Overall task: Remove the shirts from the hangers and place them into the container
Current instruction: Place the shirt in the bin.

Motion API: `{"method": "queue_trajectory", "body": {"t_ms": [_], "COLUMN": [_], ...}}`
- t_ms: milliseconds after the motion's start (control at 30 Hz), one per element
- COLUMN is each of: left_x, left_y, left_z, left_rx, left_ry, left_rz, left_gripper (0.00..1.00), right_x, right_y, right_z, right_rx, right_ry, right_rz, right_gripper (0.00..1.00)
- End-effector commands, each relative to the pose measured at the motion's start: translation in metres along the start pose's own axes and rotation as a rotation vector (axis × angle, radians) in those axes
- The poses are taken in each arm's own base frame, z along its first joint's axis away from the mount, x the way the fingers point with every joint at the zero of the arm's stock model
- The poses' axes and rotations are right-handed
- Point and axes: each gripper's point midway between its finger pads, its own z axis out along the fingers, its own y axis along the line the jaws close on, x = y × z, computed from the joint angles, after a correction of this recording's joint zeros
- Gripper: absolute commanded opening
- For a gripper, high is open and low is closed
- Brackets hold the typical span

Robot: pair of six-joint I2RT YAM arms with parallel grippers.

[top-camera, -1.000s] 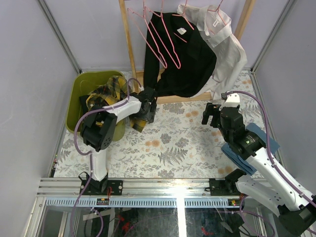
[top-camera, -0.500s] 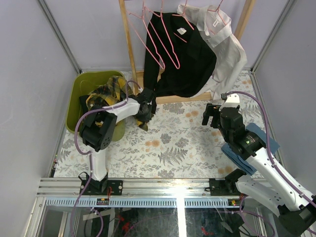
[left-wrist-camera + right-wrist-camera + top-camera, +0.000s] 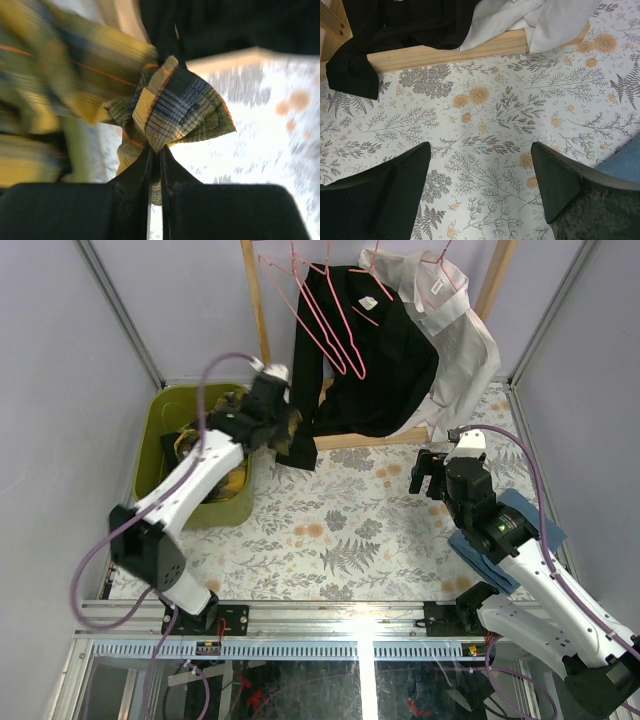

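Flannel corner of the plaid shirt [image 3: 175,110] now clamped in the left pincer [image 3: 155,157], lifted toward the tub [image 3: 158,430] for tucking in; right pincer [image 3: 480,167] waits wide open.

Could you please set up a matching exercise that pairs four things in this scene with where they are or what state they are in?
Things:
1. plaid shirt
2. white shirt
3. folded blue cloth
4. right gripper

Places or states:
A. open, above the floral tablecloth
B. pinched in the shut left gripper
C. hanging on a pink hanger at the upper right
D. lying at the table's right side, partly hidden by the right arm

Pairs: 1-B, 2-C, 3-D, 4-A
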Motion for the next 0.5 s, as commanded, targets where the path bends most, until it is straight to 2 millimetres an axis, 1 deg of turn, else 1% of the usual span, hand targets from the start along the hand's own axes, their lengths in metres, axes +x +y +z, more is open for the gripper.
{"method": "queue_trajectory", "body": {"t_ms": [0,33,100,167,200,233,300,400,467], "left_x": [-0.072,-0.076,-0.075,-0.063,-0.054,-0.047,-0.03,-0.005,0.005], "left_y": [0.086,0.115,0.163,0.202,0.215,0.224,0.232,0.228,0.227], "left_z": [-0.072,-0.079,-0.09,-0.094,-0.091,-0.085,-0.063,-0.013,0.011], "left_rx": [-0.283,-0.344,-0.447,-0.569,-0.607,-0.625,-0.625,-0.56,-0.539], "left_ry": [-0.249,-0.266,-0.278,-0.257,-0.234,-0.205,-0.128,0.028,0.092], "left_rz": [-0.076,-0.125,-0.198,-0.229,-0.233,-0.232,-0.232,-0.229,-0.241], "left_gripper": [0.0,0.0,0.0,0.0,0.0,0.0,0.01,0.02,0.02], "right_x": [-0.013,-0.012,-0.012,-0.011,-0.011,-0.011,-0.011,-0.01,-0.01], "right_y": [0.0,0.0,0.0,-0.001,-0.002,-0.002,0.0,0.006,0.008], "right_z": [-0.001,-0.001,-0.001,-0.001,-0.001,-0.001,-0.001,0.001,0.001], "right_rx": [0.007,0.008,0.008,0.011,0.014,0.013,0.007,-0.015,-0.021], "right_ry": [-0.043,-0.04,-0.04,-0.039,-0.04,-0.042,-0.047,-0.037,-0.026], "right_rz": [0.014,0.013,0.011,0.011,0.011,0.012,0.019,0.032,0.037], "right_gripper": [0.89,0.89,0.89,0.89,0.89,0.89,0.89,0.89,0.89]}}
